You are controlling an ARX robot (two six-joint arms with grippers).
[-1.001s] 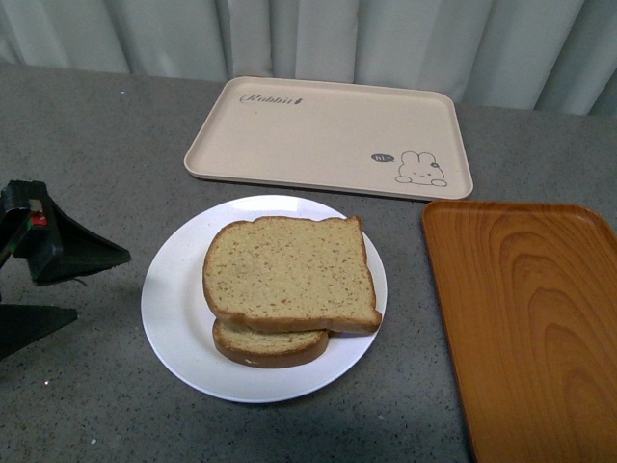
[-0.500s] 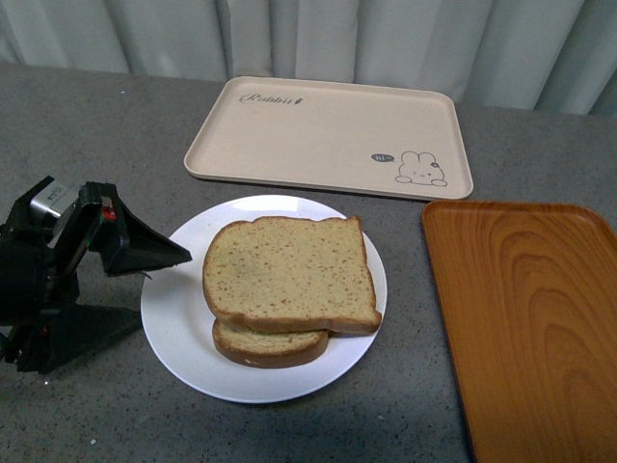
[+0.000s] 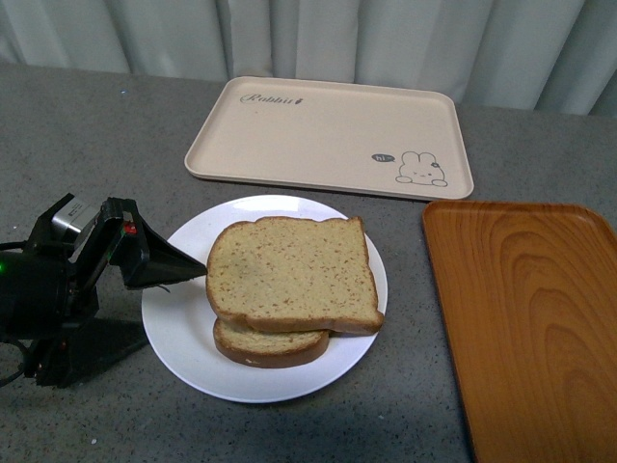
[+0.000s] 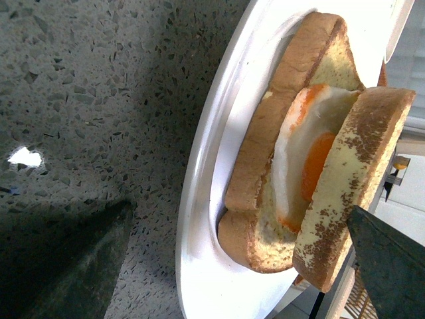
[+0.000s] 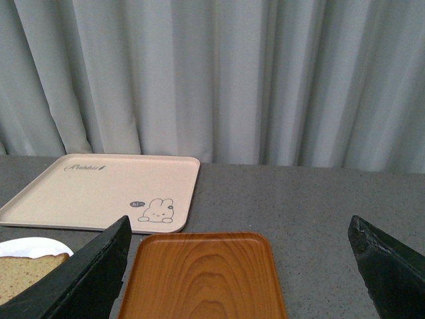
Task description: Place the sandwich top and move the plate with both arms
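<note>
The sandwich top [image 3: 292,273] lies on a lower slice [image 3: 270,345] in the middle of a white plate [image 3: 174,323] on a grey speckled table [image 3: 96,145], between a beige rabbit-print tray [image 3: 333,135] at the back and an orange wood-grain tray [image 3: 530,328] to the robot's right. The left gripper [image 3: 174,299] stands at the plate's left side with its jaws spread wide and gripping nothing: one sits low beside the rim, the other reaches over the rim to the sandwich top's left edge, and whether it touches the crust cannot be told. The left wrist view shows a fried egg [image 4: 312,153] between the slices, with the upper slice's near edge standing off it. The right gripper [image 5: 239,220], unseen from the front, hangs high and well back from the plate, its jaws far apart and empty, facing the trays and a pale curtain [image 5: 212,73].
</note>
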